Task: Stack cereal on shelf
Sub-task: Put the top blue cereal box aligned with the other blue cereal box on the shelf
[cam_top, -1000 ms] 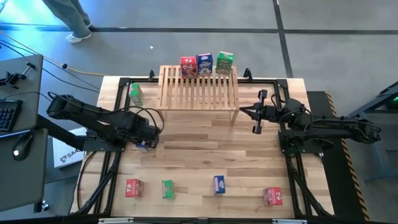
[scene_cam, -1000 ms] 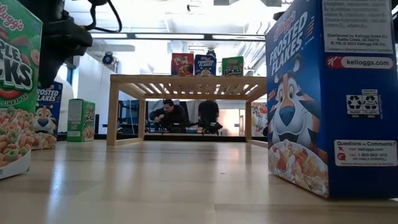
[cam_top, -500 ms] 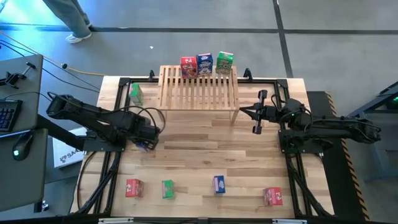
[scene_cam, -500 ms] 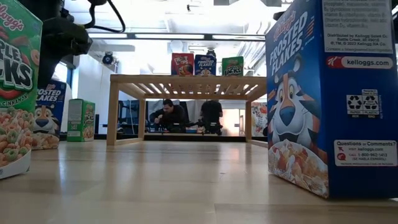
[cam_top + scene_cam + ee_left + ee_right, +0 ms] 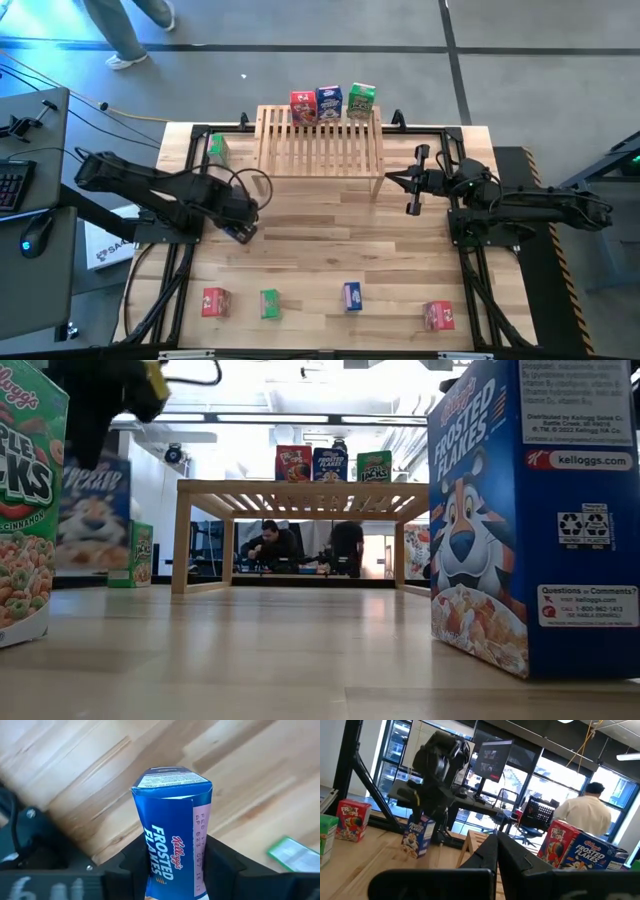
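The left end effector (image 5: 172, 870) is clamped on a blue Frosted Flakes box (image 5: 172, 832), its two dark fingers (image 5: 220, 862) pressed against the box's opposite sides; in the low view that box (image 5: 92, 510) hangs clear of the bench (image 5: 300, 650), and from above it shows as a blue patch under the left arm's tip (image 5: 240, 228), on the left half of the bench and in front of the shelf. A green box (image 5: 218, 150) stands near the bench's far left corner, just left of the shelf. The shelf (image 5: 320, 150), a slatted light-wood rack, sits at the far middle of the bench, with a red box (image 5: 303, 107), a blue box (image 5: 330, 102) and a green box (image 5: 362, 99) standing upright in a row along its far edge. Along the near edge of the bench stand four more boxes, well apart: a red one (image 5: 215, 301), a green one (image 5: 269, 303), a blue one (image 5: 352, 295) and another red one (image 5: 439, 315). The right end effector (image 5: 412, 181) waits just right of the shelf, its fingers pressed together on nothing. Beyond the bench a person (image 5: 582, 815) in a light shirt stands with their back turned.
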Controlling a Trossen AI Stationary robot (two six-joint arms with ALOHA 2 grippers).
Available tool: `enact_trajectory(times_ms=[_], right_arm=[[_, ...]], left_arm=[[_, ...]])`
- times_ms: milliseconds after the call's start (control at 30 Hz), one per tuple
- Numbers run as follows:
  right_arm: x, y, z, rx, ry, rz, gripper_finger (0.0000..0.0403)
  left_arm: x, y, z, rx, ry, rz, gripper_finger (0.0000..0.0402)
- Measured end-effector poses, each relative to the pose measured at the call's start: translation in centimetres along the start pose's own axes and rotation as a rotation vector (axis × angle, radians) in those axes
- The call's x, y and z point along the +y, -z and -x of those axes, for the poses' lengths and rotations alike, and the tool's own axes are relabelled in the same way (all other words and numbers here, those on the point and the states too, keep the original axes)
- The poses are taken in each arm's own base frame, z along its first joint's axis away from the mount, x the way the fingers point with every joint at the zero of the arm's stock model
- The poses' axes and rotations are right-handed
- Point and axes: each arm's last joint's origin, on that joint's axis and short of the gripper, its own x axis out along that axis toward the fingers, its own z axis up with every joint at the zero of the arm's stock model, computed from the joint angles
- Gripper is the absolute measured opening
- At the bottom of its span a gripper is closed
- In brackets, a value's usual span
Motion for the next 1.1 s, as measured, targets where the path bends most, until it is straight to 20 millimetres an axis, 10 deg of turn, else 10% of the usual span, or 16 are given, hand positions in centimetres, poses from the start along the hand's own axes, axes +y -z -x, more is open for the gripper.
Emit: enact_trajectory(times_ms=[400,1100], right_arm=[[0.1,-0.6,-0.4,0.017,-0.096,-0.1,0.0014],[6.6,-2.5,-10.5,0.312,-0.395,-0.373,0.0278]], left_arm=[[-3.9,-1.1,2.2,-0.165,0.115,-0.252,0.0131],[-9.5,-5.0,2.8,-0.395,0.194,-0.665,0.0131]])
